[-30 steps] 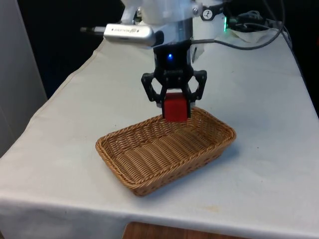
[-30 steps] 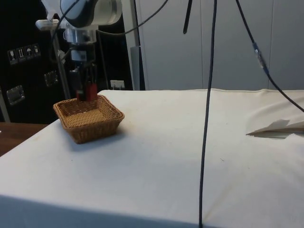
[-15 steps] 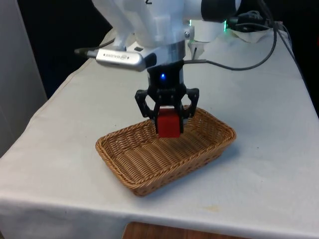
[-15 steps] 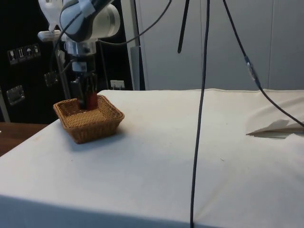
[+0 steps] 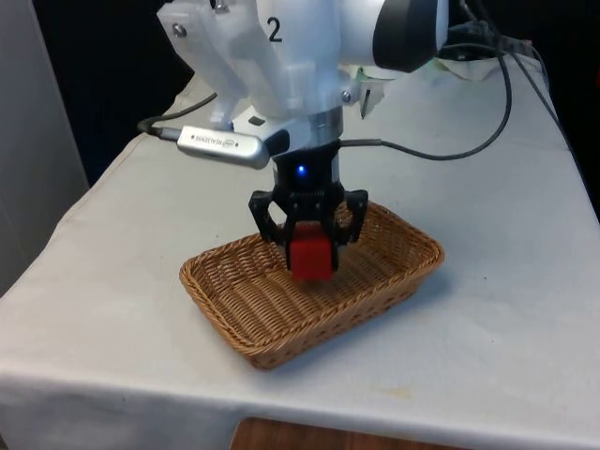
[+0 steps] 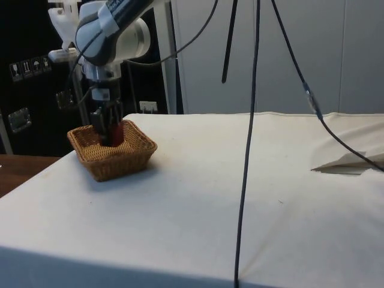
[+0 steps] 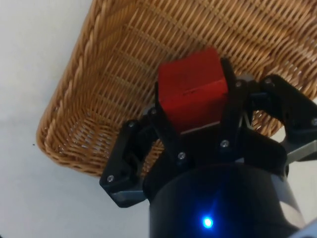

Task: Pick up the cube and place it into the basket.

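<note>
Nearest the front camera, the white cloth (image 5: 112,309) runs bare up to the wicker basket (image 5: 234,323), an oblong tray set askew. Just past its near rim, the black gripper (image 5: 309,253) reaches down inside, clamped on the red cube (image 5: 310,260), which hangs within the walls above the woven floor. Beyond, cables (image 5: 450,141) hang above the table.
</note>
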